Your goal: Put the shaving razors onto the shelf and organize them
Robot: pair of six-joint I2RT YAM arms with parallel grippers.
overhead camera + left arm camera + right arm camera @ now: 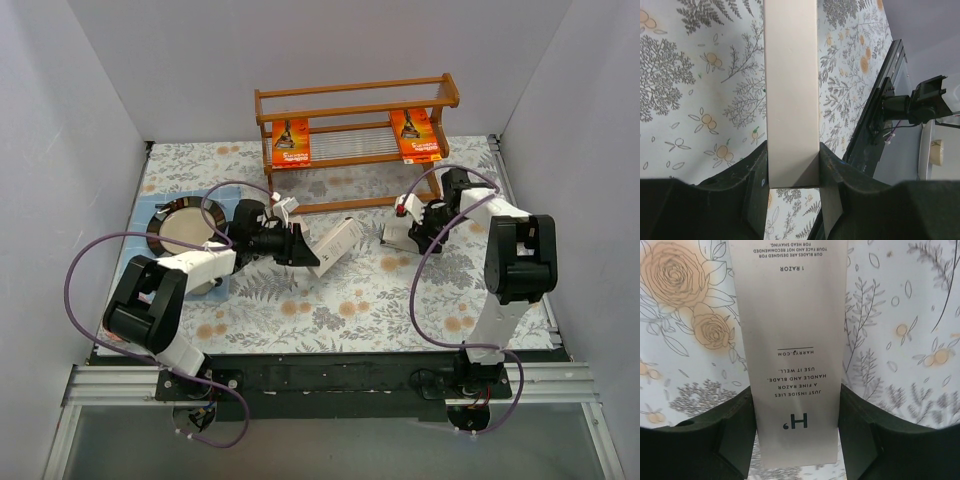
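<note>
The shelf [350,88] is orange-brown, the two packs [291,143] [416,135] on it bright orange, the boxes [335,246] [792,350] before it white, and the cloth [300,310] beneath it pale with grey ferns and orange blossoms.

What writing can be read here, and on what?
On the slim white cardboard box, right wrist view, upside down:
"H'"
"JUST INSIDE LIES A FINE RAZOR HANDLE AND BLADE. USE IT WELL."
"HARRYS.COM"
"1 RAZOR"
"OUR BLADES ARE DESIGNED FOR YOUR FACE AND NOT RECOMMENDED FOR HEAD SHAVING."
Two flat orange packs on the orange-brown wooden shelf: too small to read.
The other white box shows print only in the top external view, mostly too small to read.
</note>
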